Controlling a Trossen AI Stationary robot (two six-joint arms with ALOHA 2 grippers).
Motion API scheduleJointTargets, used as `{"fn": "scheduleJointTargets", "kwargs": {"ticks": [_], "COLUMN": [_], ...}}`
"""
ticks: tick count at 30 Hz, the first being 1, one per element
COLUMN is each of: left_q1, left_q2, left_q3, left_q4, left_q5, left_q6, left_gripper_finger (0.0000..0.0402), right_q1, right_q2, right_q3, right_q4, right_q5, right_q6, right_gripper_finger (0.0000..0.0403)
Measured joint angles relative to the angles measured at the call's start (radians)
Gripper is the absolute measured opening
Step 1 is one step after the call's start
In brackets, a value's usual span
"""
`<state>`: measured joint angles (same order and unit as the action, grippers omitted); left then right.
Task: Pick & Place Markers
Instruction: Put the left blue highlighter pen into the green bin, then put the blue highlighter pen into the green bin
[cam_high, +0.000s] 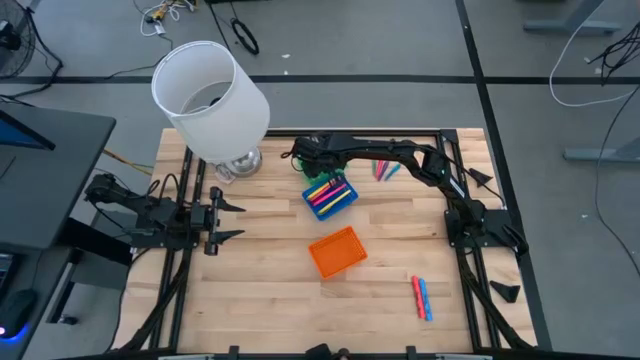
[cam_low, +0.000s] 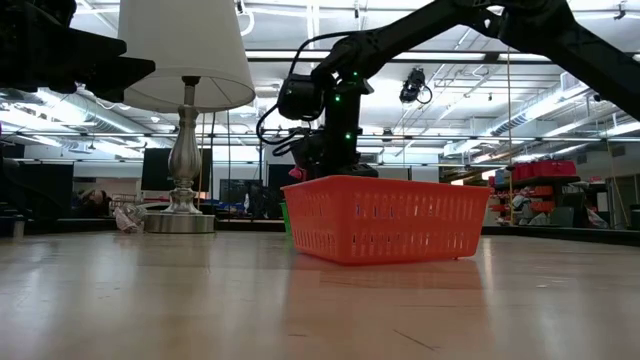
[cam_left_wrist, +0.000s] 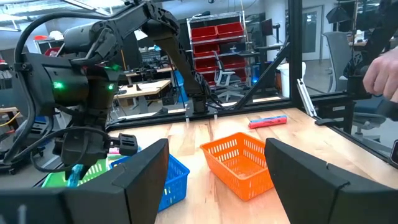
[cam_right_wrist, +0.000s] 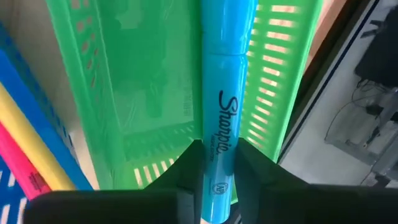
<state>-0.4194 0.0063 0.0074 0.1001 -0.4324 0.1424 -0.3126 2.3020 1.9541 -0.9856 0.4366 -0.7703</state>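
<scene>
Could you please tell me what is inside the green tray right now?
Nothing visible lies inside the green tray: its floor looks bare. The right gripper holds a blue marker over it. The strip of floor behind that marker is hidden.

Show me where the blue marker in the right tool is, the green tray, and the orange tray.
blue marker (cam_right_wrist: 225, 93): right wrist view, on its barrel above the printed name.
green tray (cam_right_wrist: 149, 81): right wrist view, on its bare floor.
orange tray (cam_high: 347, 259): high view, on its right-hand wall.
</scene>
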Motion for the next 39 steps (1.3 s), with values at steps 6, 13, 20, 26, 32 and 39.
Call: {"fn": "scheduleJointTargets", "kwargs": {"ticks": [6, 13, 20, 26, 32, 39], "left_q1": [0.0, 0.0, 0.0, 0.0, 0.0, 0.0], "left_q2": [0.0, 0.0, 0.0, 0.0, 0.0, 0.0], "left_q3": [0.0, 0.0, 0.0, 0.0, 0.0, 0.0], "left_q4": [0.0, 0.0, 0.0, 0.0, 0.0, 0.0], "left_q5": [0.0, 0.0, 0.0, 0.0, 0.0, 0.0], "left_q6": [0.0, 0.0, 0.0, 0.0, 0.0, 0.0], "left_gripper_finger": [0.0273, 0.0273, 0.0273, 0.0273, 0.0273, 0.0273], "right_q1": [0.003, 0.005, 0.006, 0.006, 0.007, 0.006], "right_q2": [0.0, 0.0, -0.041, -0.107, -0.167, -0.223], "right_q3": [0.0, 0.0, 0.003, 0.004, 0.004, 0.004], "right_q4": [-0.019, -0.016, -0.017, -0.049, -0.079, -0.117], "right_q5": [0.0, 0.038, 0.071, 0.057, 0.014, -0.134], "right_q6": [0.002, -0.029, 0.15, 0.506, 0.903, 1.33], "right_gripper_finger": [0.0122, 0.0174, 0.0173, 0.0162, 0.0162, 0.0162]}}
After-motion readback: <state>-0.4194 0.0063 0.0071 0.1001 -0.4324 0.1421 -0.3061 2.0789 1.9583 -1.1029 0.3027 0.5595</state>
